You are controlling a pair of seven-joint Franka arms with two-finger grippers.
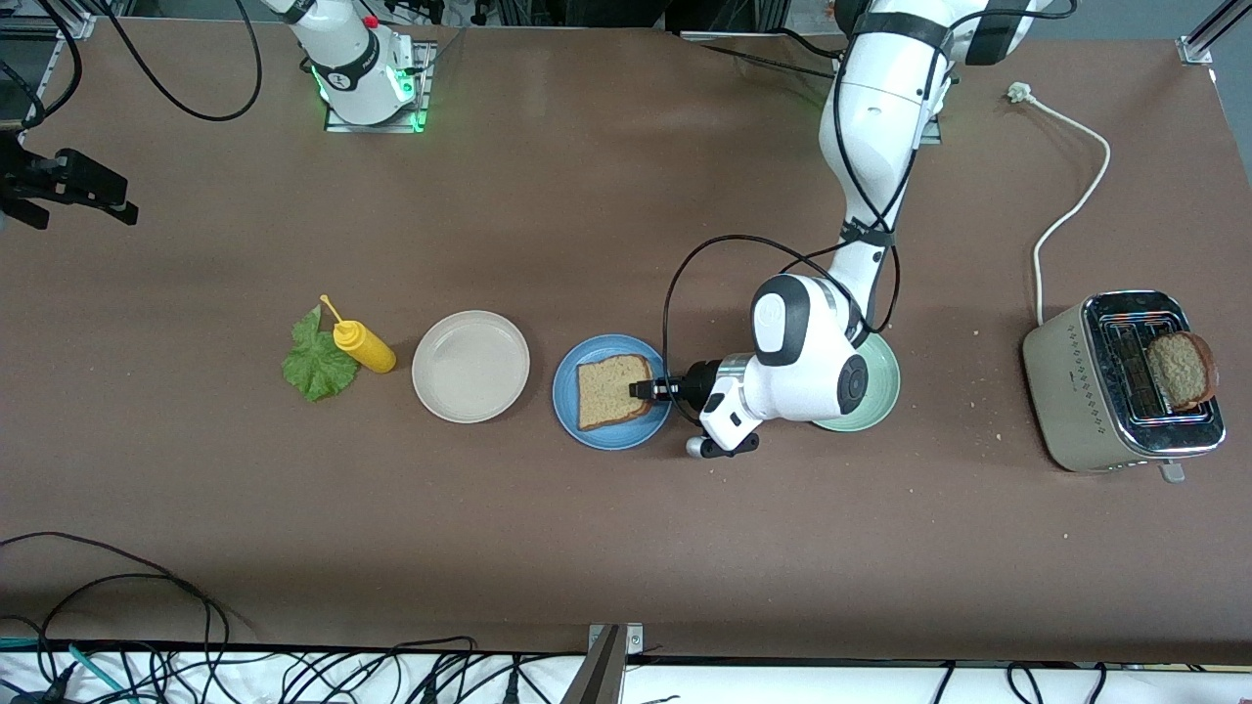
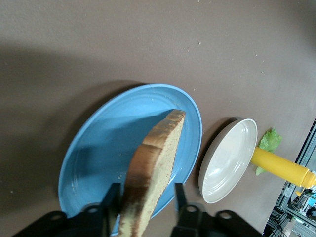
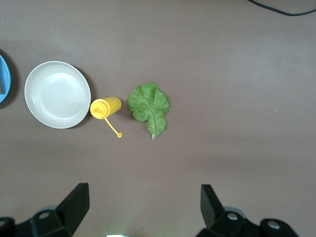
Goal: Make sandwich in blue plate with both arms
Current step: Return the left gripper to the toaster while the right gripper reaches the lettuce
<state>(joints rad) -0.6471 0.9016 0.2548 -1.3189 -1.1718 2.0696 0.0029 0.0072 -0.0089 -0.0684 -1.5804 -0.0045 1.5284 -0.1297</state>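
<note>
On the brown tabletop (image 1: 626, 548), we see the bread slice (image 1: 611, 391) on the blue plate (image 1: 587, 430), its edge between our left gripper (image 1: 643, 389) jaws, which look slack. Our right gripper (image 3: 143, 202) waits spread wide above the lettuce leaf (image 1: 315, 360), the nearer arm to it.

Even, bright overhead light on the matte brown surface (image 1: 587, 548); soft shadows hug the blue plate (image 2: 103, 133). Chrome toaster (image 1: 1125, 386) glints. Bread slice (image 2: 150, 185) blurs up close.
</note>
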